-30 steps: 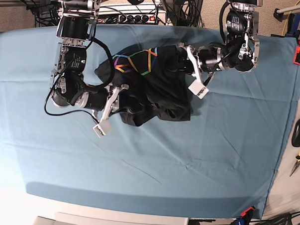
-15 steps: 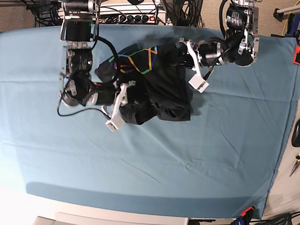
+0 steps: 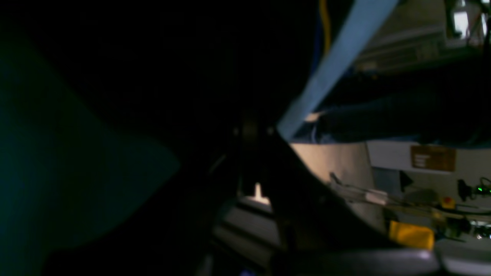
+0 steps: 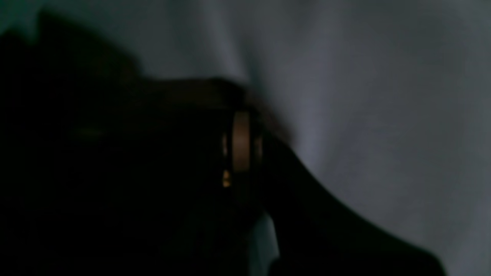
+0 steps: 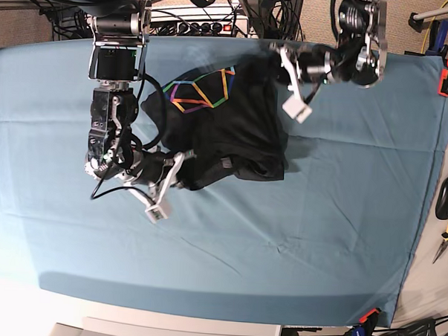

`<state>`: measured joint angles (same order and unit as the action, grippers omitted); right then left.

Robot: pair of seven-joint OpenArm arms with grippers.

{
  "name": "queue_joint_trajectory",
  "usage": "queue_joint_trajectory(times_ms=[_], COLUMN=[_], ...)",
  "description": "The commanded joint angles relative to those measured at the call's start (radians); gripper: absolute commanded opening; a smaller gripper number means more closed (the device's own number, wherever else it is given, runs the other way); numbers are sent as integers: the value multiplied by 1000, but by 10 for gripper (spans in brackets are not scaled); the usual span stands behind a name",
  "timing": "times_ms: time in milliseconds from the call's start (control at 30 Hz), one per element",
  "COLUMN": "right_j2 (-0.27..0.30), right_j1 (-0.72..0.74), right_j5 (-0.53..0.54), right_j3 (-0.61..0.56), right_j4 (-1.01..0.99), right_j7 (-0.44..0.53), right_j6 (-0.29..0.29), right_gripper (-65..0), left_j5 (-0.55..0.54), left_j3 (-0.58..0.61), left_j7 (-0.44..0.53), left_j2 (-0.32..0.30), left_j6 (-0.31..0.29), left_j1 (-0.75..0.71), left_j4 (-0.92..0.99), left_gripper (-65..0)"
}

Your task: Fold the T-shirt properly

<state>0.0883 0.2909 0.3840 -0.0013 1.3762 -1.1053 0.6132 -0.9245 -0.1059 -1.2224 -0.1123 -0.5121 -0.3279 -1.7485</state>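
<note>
Over the teal cloth surface [image 5: 341, 218], both arms angle inward; left tool [image 5: 282, 66] and right tool [image 5: 181, 170] each clamped on crumpled black rainbow-print T-shirt [image 5: 237, 131].

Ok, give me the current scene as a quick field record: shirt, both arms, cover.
T-shirt: black, bunched, rainbow print facing up
table cover: teal, lightly wrinkled
left gripper: jaws shut on the T-shirt's far edge
right gripper: jaws shut on the T-shirt's near edge
fold: not yet done
wrist views: mostly dark, little detail
</note>
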Motion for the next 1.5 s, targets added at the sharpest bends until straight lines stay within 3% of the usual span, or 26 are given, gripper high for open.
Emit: queue_joint_trajectory(times_ms=[0, 233, 333, 433, 667, 767, 900, 1100, 1200, 1267, 1367, 1467], right_j2=[3, 9, 38, 99, 263, 312, 357, 359, 347, 325, 269, 193], right_j1=[35, 100, 158, 201, 135, 39, -156, -532, -730, -854, -1005, -1097], right_j5=[6, -68, -120, -120, -109, -27, 63, 127, 204, 252, 328, 394], right_j3=[1, 3, 3, 3, 99, 188, 316, 488, 552, 582, 597, 596], right_j4=[16, 16, 19, 67, 143, 145, 179, 367, 497, 577, 659, 657], right_j7=[27, 67, 40, -39, -154, -213, -246, -271, -271, -273, -272, -253], right_j6=[-10, -13, -77, -137, -187, -188, -182, -159, -145, -124, -86, -24], right_gripper=[-650, -650, -650, -650, -650, -650, -650, -650, -650, -650, -650, -650], left_j5=[-22, -20, 6, 81, 198, 231, 233, 212, 166, 102, -4, -42], left_j3=[-1, -2, -20, -93, -408, -545, -669, -715, -715, -715, -715, -682], left_j7=[0, -7, -14, 11, 72, 85, 90, 91, 90, 82, 43, 35], left_j2=[-11, -76, -121, -165, -221, -220, -219, -212, -183, -157, -130, -121], left_j6=[0, -3, -8, -2, 80, 113, 112, 112, 106, 64, 11, -14], left_j1=[-10, -37, -44, -68, -174, -232, -322, -469, -530, -573, -629, -668], left_j4=[-19, -65, -150, -259, -365, -365, -365, -365, -365, -364, -363, -352], left_gripper=[-650, -650, -650, -650, -650, -650, -650, -650, -650, -650, -650, -650])
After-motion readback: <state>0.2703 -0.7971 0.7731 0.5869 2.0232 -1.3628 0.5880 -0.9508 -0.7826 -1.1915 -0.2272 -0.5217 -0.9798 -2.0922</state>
